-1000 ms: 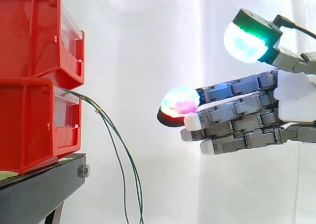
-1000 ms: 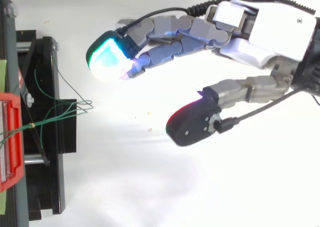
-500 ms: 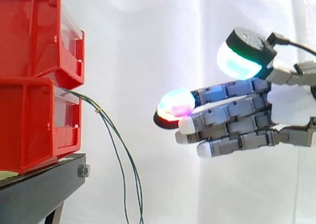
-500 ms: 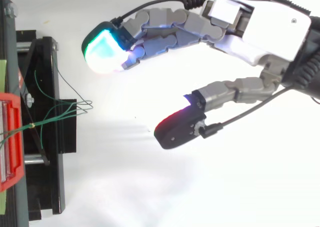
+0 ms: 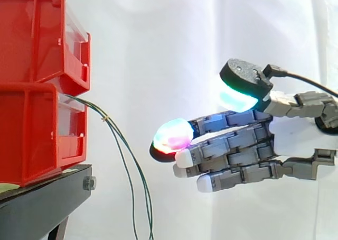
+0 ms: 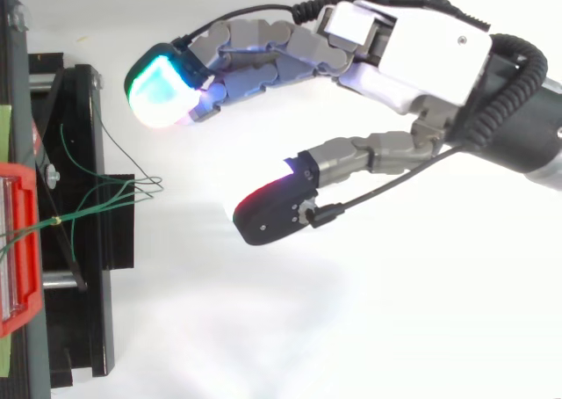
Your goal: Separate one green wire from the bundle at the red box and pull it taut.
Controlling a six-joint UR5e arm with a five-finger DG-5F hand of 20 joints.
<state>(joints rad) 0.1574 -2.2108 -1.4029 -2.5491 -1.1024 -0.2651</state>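
Two red bins [image 5: 37,81] are stacked at the far left on a black stand [image 5: 47,197], well ahead of the fingertips. From the side, the green wires [image 5: 125,160] are seen to leave the front of the lower bin, slightly higher than the fingertips. They run a short way toward the fingertips and are bound by a small yellow tie [image 5: 105,116]. Past the tie they are bent downward, so their long axis is close to upright, and they are carried out of the bottom edge, below and ahead of the fingertips. No wire is touched: a clear stretch of white curtain [image 5: 158,39] lies between the wires and the glowing pad [image 5: 171,137].

From above, that drop is foreshortened and another shape is given. The wires [image 6: 105,192] are laid from the bin [image 6: 18,241] across the stand [image 6: 88,267], and their narrow loops are pointed rightward (toward the space between fingers and thumb).

The hand [image 5: 298,139] is held level, with the fingers [image 5: 232,145] stretched straight toward the bins and kept close together. In the side view the thumb [image 5: 243,86] is raised above them. In the top view of the hand [image 6: 421,52], the thumb [image 6: 272,213] is set well apart from the fingers [image 6: 255,61], and nothing is held in the gap.
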